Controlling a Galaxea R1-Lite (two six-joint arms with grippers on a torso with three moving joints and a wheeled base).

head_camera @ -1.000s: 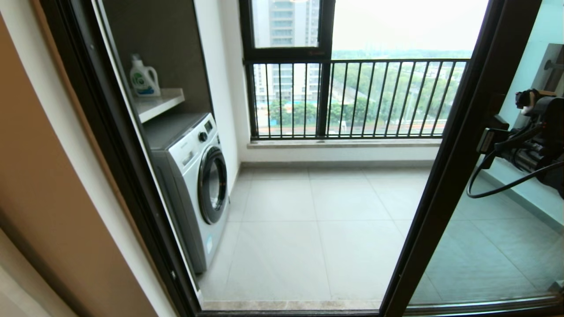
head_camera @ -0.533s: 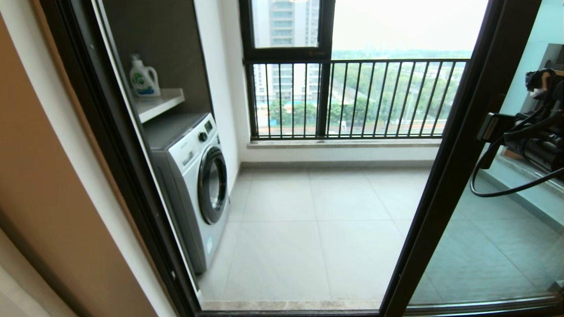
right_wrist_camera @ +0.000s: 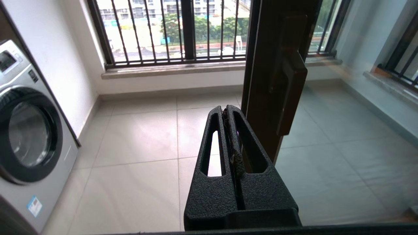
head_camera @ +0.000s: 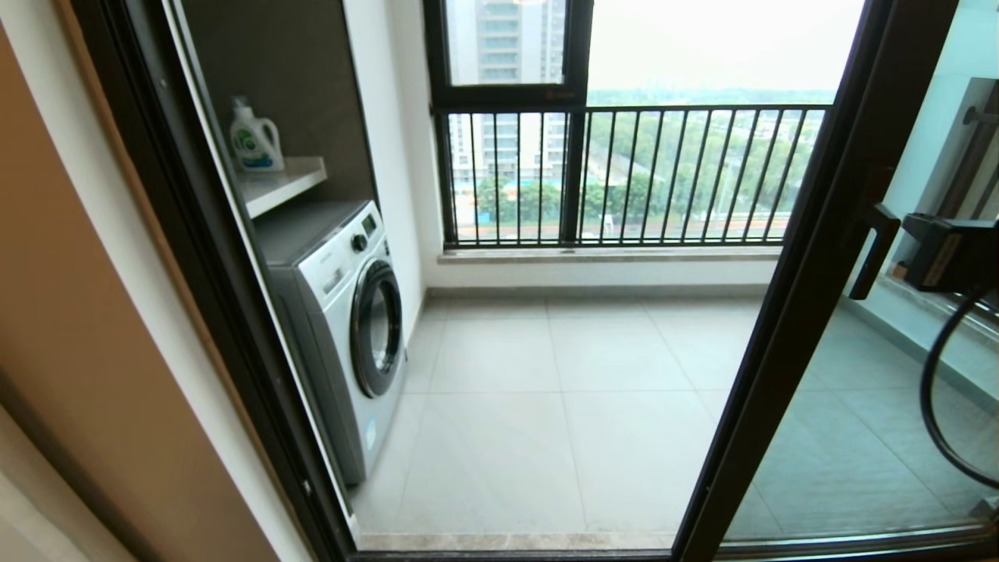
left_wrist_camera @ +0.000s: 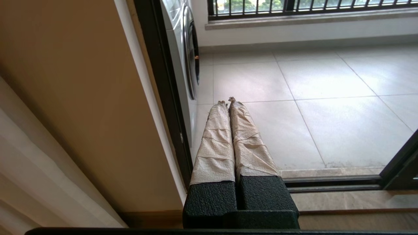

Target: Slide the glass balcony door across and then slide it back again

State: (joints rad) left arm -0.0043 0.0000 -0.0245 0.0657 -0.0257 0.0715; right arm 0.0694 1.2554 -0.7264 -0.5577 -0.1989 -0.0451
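Clearly, the right tool [right_wrist_camera: 227, 110], pressed closed, sits apart from the door handle [right_wrist_camera: 290, 88].

- Doorway gap wide open at centre, bare balcony floor [head_camera: 562, 406] beyond, passable.
- Washing machine [head_camera: 343, 320] blocks the 9 o'clock side, detergent bottle [head_camera: 254, 136] on shelf above.
- glass balcony door [head_camera: 812, 312] stile with bar handle [head_camera: 874, 250] bars 3 o'clock.
- Railing [head_camera: 632, 176] closes off 12 o'clock.
- right gripper [right_wrist_camera: 227, 110], fingers pressed together, just beside stile, apart from handle.
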